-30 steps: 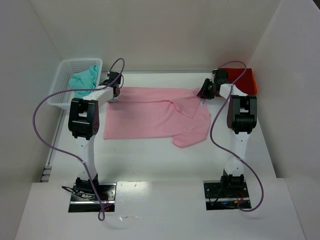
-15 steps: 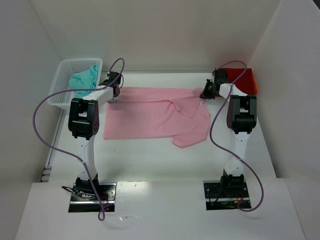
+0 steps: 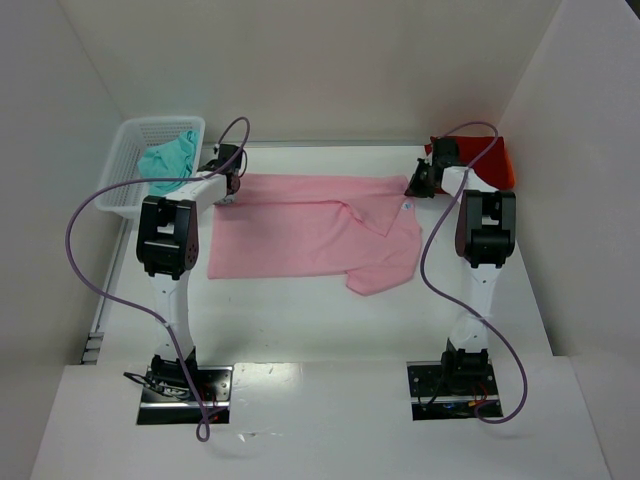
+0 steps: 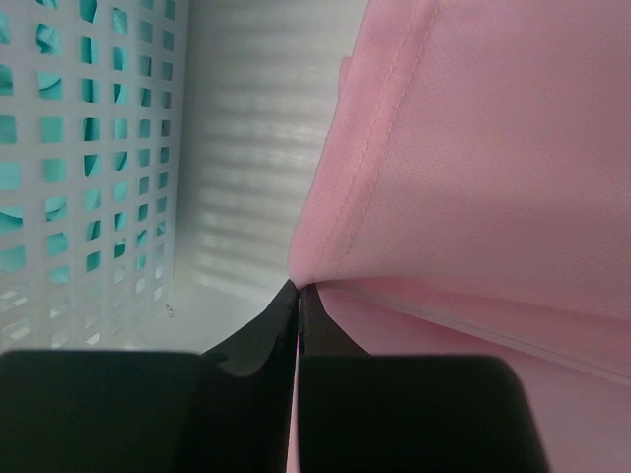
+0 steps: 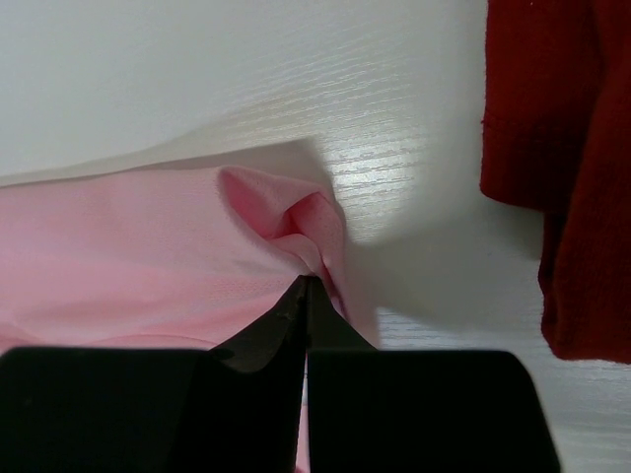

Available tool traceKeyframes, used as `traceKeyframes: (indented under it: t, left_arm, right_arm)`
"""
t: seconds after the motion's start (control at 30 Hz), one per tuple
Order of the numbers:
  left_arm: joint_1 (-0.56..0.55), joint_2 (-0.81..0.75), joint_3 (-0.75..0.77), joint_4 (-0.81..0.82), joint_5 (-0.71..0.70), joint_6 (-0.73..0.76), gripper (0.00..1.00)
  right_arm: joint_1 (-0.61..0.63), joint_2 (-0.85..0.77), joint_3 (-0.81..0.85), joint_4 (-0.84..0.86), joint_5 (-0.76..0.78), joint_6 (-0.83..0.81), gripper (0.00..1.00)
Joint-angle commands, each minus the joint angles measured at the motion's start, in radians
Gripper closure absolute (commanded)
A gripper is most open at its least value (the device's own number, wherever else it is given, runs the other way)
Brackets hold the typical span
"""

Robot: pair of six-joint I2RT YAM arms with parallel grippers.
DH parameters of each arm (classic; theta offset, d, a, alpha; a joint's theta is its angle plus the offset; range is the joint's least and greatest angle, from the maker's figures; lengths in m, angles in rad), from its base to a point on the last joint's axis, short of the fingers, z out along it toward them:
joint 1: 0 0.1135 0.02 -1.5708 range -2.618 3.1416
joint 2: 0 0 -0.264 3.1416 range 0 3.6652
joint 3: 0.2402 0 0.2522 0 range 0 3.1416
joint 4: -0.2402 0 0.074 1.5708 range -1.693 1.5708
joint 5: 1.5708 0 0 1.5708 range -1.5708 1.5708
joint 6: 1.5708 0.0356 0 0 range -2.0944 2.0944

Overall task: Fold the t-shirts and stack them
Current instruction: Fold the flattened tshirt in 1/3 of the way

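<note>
The pink t-shirt (image 3: 310, 230) lies spread across the middle of the white table (image 3: 300, 315), with 1 sleeve folded over near its right side and another sticking out at the near right corner. The left gripper (image 3: 229, 190) sits at the shirt's far left corner, its 2 fingers pressed together with a seamed edge of pink cloth (image 4: 454, 168) pinched at the tips (image 4: 298, 292). The right gripper (image 3: 416, 186) is at the far right corner, its fingers likewise clamped together on a puckered fold of the same shirt (image 5: 148, 256) at the tips (image 5: 306, 282). The red t-shirt (image 3: 482, 160) lies in the far right corner of the table, just beside the right gripper (image 5: 557, 148). The teal t-shirt (image 3: 168, 158) is bunched inside the white mesh basket (image 3: 128, 140) at the far left, showing through its holes in the left wrist view (image 4: 99, 148).
</note>
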Motion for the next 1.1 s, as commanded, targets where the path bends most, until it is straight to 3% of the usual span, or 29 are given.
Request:
traceKeyframes:
  t: [0.0,0.17,0.4,0.53,0.57,0.6,0.67,0.7,0.8,0.9,1.07]
  left_arm:
    - [-0.001,-0.035,-0.016,0.021,-0.049,0.037,1.0]
    - [-0.01,-0.044,-0.025,0.021,-0.029,0.046,0.93]
    - [-0.028,-0.103,-0.016,0.03,0.026,0.055,0.84]
    - [-0.028,-0.148,0.019,0.012,0.052,0.046,0.63]
    - [-0.028,-0.166,0.04,0.001,0.063,0.046,0.51]
    - [-0.028,-0.176,0.053,0.001,0.063,0.046,0.45]
    - [-0.038,-0.205,0.082,-0.034,0.063,0.046,0.35]
    - [-0.038,-0.205,0.096,-0.043,0.063,0.046,0.35]
    - [-0.038,-0.257,0.132,-0.056,0.051,0.057,0.25]
    - [-0.038,-0.271,0.132,-0.046,0.066,0.057,0.22]
    - [-0.038,-0.34,0.073,-0.023,0.265,-0.006,0.22]
  right_arm:
    - [-0.019,-0.005,0.02,-0.051,0.073,-0.02,0.98]
    - [-0.019,-0.005,0.02,-0.051,0.036,-0.02,0.98]
    - [-0.019,-0.104,0.02,-0.015,-0.111,-0.011,0.74]
    - [-0.019,-0.17,0.04,0.011,-0.207,0.009,0.64]
    - [-0.019,-0.199,0.049,0.011,-0.241,0.009,0.58]
    - [-0.019,-0.215,0.064,0.011,-0.257,0.018,0.56]
    - [-0.019,-0.262,0.078,0.011,-0.281,0.018,0.51]
    - [-0.019,-0.279,0.078,0.011,-0.281,0.027,0.47]
    - [-0.019,-0.354,0.087,0.011,-0.281,0.038,0.31]
    - [-0.019,-0.437,0.063,0.02,-0.281,0.038,0.23]
    - [-0.019,-0.621,-0.087,0.063,-0.209,0.047,0.16]
